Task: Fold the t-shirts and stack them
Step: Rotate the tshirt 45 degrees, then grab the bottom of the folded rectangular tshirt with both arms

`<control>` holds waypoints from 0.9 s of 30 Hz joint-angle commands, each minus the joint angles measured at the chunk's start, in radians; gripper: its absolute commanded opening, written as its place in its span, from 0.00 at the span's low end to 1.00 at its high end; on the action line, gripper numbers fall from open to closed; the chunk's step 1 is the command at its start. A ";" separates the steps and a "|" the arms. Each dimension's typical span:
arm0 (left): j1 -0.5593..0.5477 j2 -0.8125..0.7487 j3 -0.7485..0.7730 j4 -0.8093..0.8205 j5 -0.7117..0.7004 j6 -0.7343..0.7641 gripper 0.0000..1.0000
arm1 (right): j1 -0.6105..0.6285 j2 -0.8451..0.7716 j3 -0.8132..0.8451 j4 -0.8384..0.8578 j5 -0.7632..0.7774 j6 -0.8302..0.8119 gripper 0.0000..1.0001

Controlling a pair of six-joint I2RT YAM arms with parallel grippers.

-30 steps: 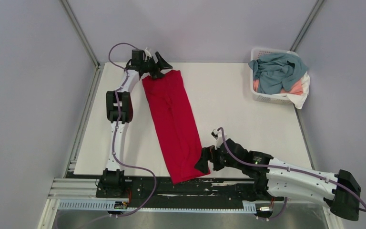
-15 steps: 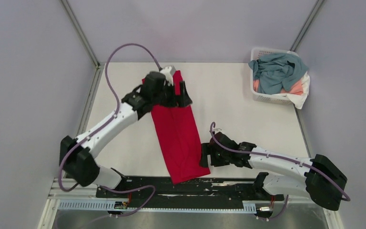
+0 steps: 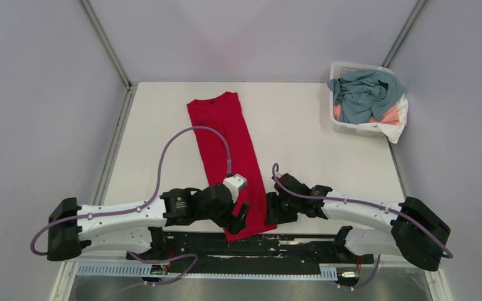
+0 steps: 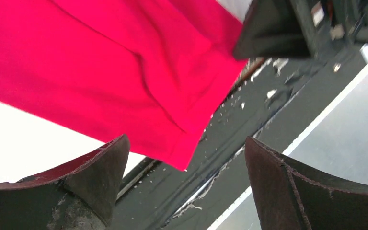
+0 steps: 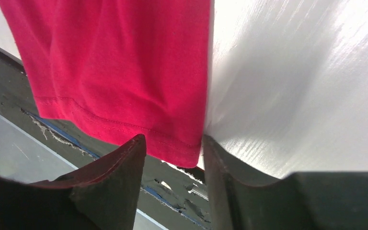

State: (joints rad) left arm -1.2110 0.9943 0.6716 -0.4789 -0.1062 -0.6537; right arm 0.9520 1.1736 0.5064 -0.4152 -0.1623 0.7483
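Arriving at t-shirt [image 3: 223, 132] hem: left tool [image 3: 241, 217]

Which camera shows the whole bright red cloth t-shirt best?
The top external view: the bright red cloth t-shirt lies nearly full length there. Both wrist views catch only its near hem end.

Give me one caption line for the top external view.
Left hand and right hand at the near hem of the red t-shirt; basket holds other shirts.

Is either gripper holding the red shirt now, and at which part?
Neither. Left gripper is open near the red shirt; right gripper straddles its hem corner, unclamped.
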 commanded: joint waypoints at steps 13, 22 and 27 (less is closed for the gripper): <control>-0.157 0.361 0.002 0.065 0.083 0.022 0.65 | -0.084 0.042 -0.028 0.038 -0.126 -0.034 0.13; -0.190 0.460 0.023 -0.023 -0.022 -0.021 0.34 | -0.114 0.011 -0.042 0.022 -0.201 -0.058 0.02; -0.199 0.432 0.049 -0.070 -0.109 -0.048 0.00 | -0.119 -0.040 -0.031 0.018 -0.203 -0.073 0.00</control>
State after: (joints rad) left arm -1.3945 1.4246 0.7124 -0.4679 -0.1383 -0.6621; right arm 0.8383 1.1862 0.4683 -0.4049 -0.3397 0.7013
